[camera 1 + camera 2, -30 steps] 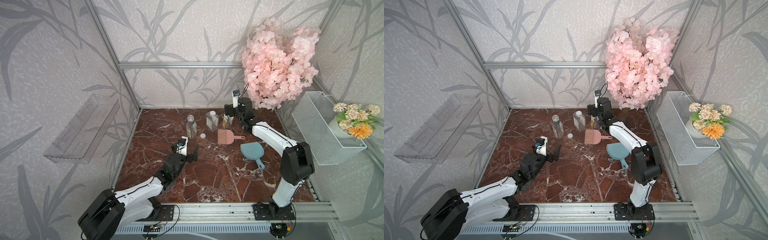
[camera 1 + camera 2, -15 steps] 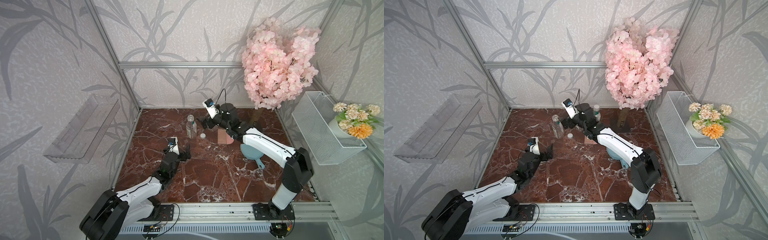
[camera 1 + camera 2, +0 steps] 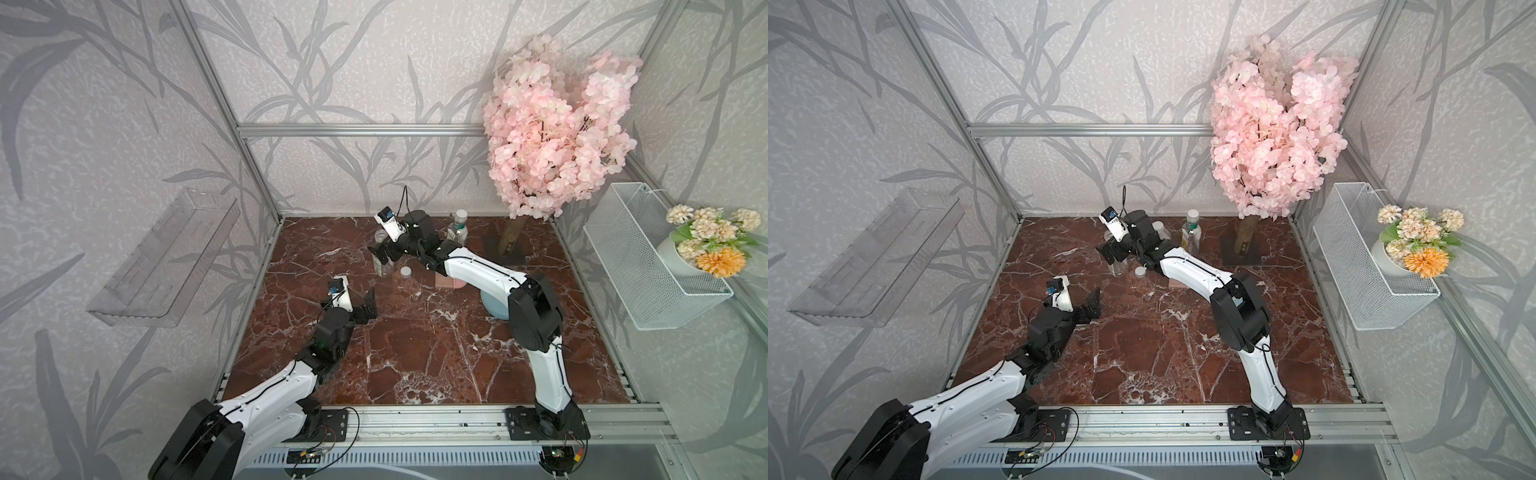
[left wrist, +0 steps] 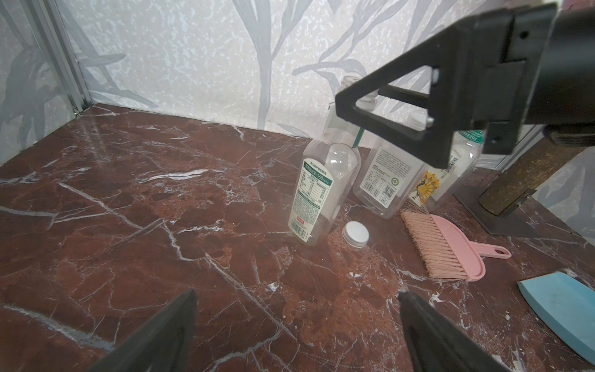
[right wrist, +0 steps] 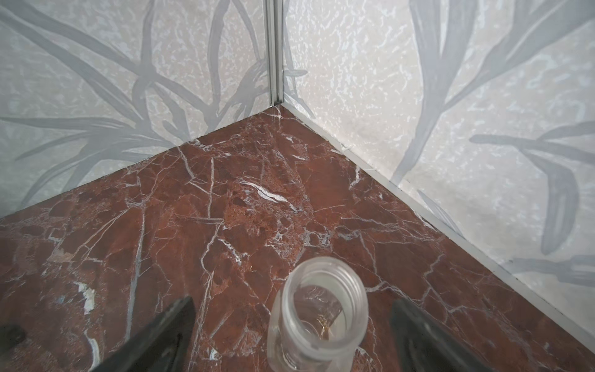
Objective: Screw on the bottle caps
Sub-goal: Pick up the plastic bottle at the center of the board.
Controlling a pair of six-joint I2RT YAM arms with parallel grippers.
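Bottle grasping looks to be the step in hand. The round bottle [image 5: 322, 322] without cap stands upright between the fingers [image 5: 167, 335] of the right gripper [image 5: 293, 304], which is spread wide and holds nothing; free space shows on both sides of the neck. The loose cap [image 4: 355, 234] lies on the table [image 4: 128, 193] just beside the foot of this bottle, below the right gripper and ahead of the left gripper [image 4: 296, 293], which is wide open too and empty. I judge the next move is to close the right fingers on the bottle without tipping it, so the left gripper can fetch the cap. Farther from the left gripper than the cap, under the right forearm, lie a pink brush [image 4: 444, 248] and a blue dustpan [image 4: 560, 306]; the brush is near the cap and could be bumped. Behind the right gripper stand a square bottle [image 4: 383, 180] and a capped bottle [image 3: 458, 226], near a pink blossom tree [image 3: 557, 137].
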